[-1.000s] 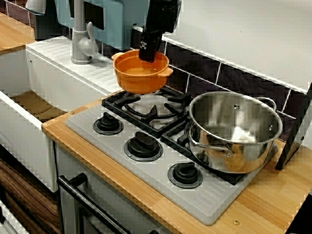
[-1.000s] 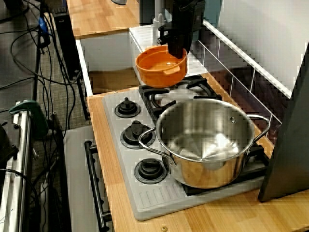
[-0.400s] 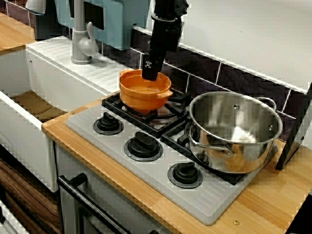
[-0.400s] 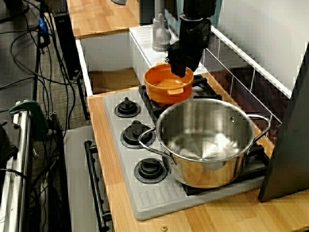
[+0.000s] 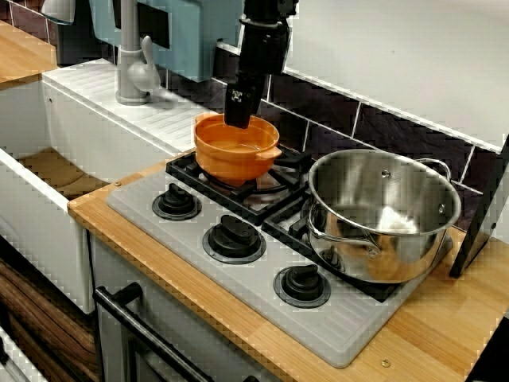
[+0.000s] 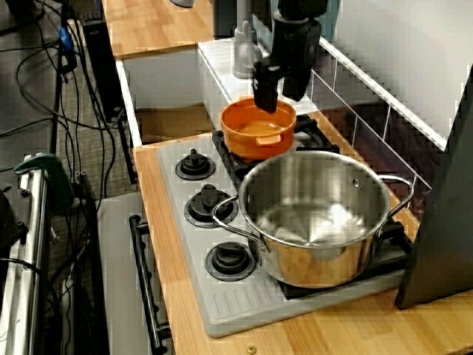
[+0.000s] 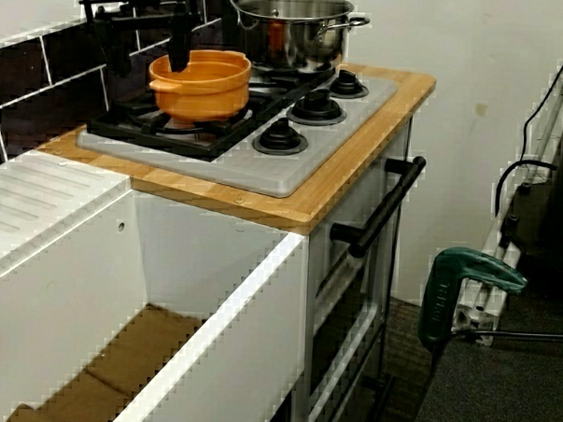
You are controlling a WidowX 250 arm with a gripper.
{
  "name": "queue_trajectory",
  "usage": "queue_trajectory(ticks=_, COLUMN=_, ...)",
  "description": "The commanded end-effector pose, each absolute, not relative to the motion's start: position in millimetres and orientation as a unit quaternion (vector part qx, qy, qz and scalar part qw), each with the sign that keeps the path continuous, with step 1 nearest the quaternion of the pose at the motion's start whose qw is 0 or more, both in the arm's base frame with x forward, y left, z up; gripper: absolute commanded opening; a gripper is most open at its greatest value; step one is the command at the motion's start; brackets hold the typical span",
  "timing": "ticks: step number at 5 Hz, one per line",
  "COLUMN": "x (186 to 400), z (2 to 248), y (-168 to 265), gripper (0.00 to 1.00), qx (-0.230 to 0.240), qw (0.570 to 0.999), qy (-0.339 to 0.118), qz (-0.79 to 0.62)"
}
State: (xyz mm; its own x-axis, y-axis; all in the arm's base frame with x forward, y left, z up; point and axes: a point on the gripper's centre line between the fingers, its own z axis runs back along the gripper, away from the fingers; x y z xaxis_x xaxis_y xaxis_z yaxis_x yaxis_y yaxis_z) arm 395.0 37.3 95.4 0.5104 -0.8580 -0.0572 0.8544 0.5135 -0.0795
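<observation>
Sink-side view gives the clearest look: the orange bowl (image 7: 201, 84) sits upright on the black grate (image 7: 126, 125) of the back burner, directly under the claw (image 7: 141, 60). The claw is spread wide and holds nothing. One finger hangs over the back rim of the bowl and the other hangs outside it, toward the tiles (image 7: 35, 79). If the near finger touches the rim, I cannot tell; in the front view its tip ends right at the rim. The bowl looks empty.

Beside the claw, on the side away from the tap (image 5: 131, 72), a steel pot (image 5: 382, 211) stands on the next burner. It is near the bowl, but the two do not touch. In front of the claw, toward the front edge of the stove (image 5: 334, 326), three black knobs (image 5: 234, 237) sit in a row. On the other side of the claw, the white ribbed drainboard (image 5: 119, 111) begins, and the tap stands on it. Farther on that side, and lower, is the white sink (image 7: 204, 264). The wooden counter (image 5: 445, 318) frames the stove.
</observation>
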Motion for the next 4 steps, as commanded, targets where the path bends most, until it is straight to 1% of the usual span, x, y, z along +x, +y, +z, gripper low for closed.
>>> queue_trajectory(ticks=1, x=390, z=142, y=44, gripper=1.0, qx=-0.005, qw=0.87, qy=-0.001, qz=-0.492)
queue_trajectory(ticks=2, x=381, z=152, y=42, gripper=1.0, qx=-0.013, qw=0.87, qy=0.005, qz=-0.492)
queue_trajectory(ticks=4, x=348, z=174, y=35, gripper=1.0, qx=-0.008, qw=0.851, qy=-0.019, qz=-0.524)
